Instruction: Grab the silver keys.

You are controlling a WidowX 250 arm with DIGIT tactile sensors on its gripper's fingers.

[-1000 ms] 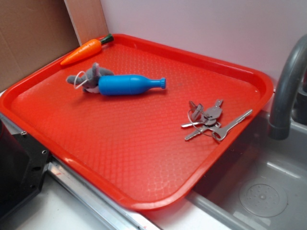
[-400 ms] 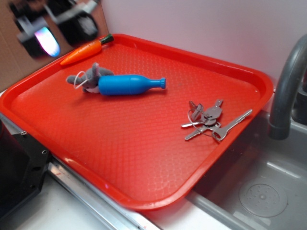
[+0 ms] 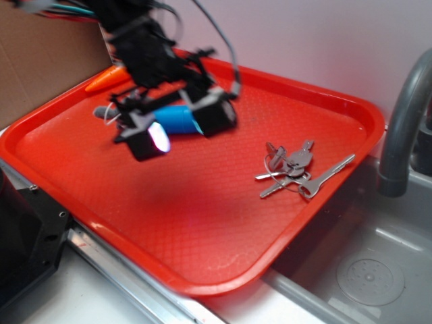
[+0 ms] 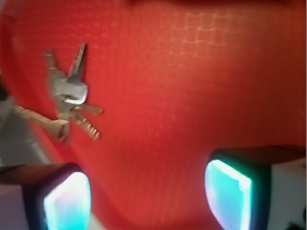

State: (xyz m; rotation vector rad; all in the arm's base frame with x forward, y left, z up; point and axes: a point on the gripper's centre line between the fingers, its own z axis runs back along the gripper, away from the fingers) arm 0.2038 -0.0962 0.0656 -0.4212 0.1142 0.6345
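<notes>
While its two black fingers stand apart around nothing, the claw [image 3: 179,128] hangs blurred above the upper left of the red textured plastic tray [image 3: 202,223], partly covering a blue plastic bottle [image 3: 177,118]. The bunch of thin silver metal keys [image 3: 297,169] lies flat at right, well apart.

No lettering anywhere to read; nothing printed on the red tray [image 3: 324,101]; the blue bottle [image 3: 179,118] carries no label that shows; the keys [image 3: 297,169] are too small and blurred in both views for any stamp or number to be made out.
</notes>
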